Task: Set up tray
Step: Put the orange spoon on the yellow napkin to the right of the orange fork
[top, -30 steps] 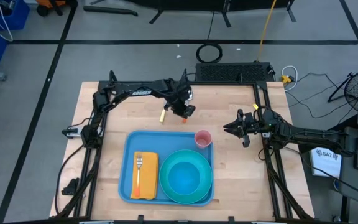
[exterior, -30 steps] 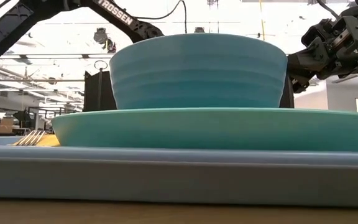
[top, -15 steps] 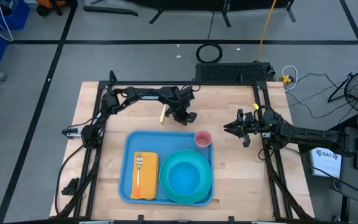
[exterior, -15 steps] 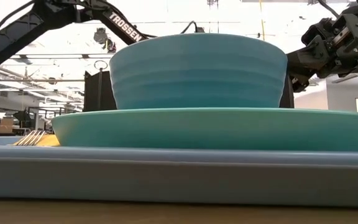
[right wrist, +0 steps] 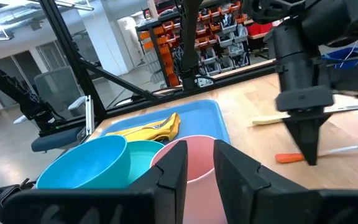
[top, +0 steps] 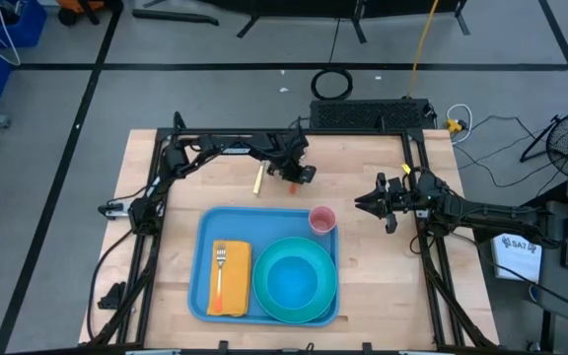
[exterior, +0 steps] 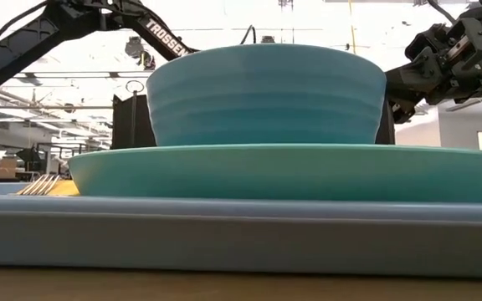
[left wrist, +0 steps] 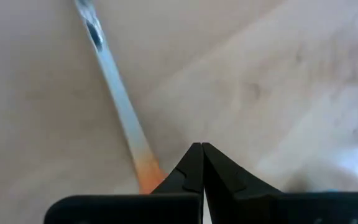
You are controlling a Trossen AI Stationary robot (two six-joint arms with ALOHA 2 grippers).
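The sky-blue tray [top: 201, 247] lies at the table's near middle. It holds a teal plate [top: 264, 301] with a blue bowl [top: 294, 279], a yellow napkin [top: 233, 286] with a fork [top: 220, 264], and a pink cup [top: 321, 219] in its far right corner. Beyond the tray lie an orange-handled utensil [left wrist: 120, 106] and a yellow-handled one [top: 258, 181]. My left gripper [left wrist: 202, 149] is shut and points steeply down, its tips low beside the orange handle [right wrist: 286, 158]. My right gripper [top: 360, 202] waits open at the right, holding nothing. My left gripper comes from above, slanting down, its shut fingertips [right wrist: 309, 160] standing close beside the orange handle's end where it meets the metal shaft [left wrist: 146, 177]. The utensil lies flat on the table. Whether the tips touch it cannot be told.
Bare wooden table lies left and right of the tray and around the two loose utensils. The arms' black frame rails [top: 156, 227] run along both sides. In the low view the bowl and plate [exterior: 266, 171] hide the far table.
My left gripper has sunk toward the table beside the orange-handled utensil, shifting slightly toward the far right and tipping steeper. It has stayed shut. The utensils and the tray's things have not moved.
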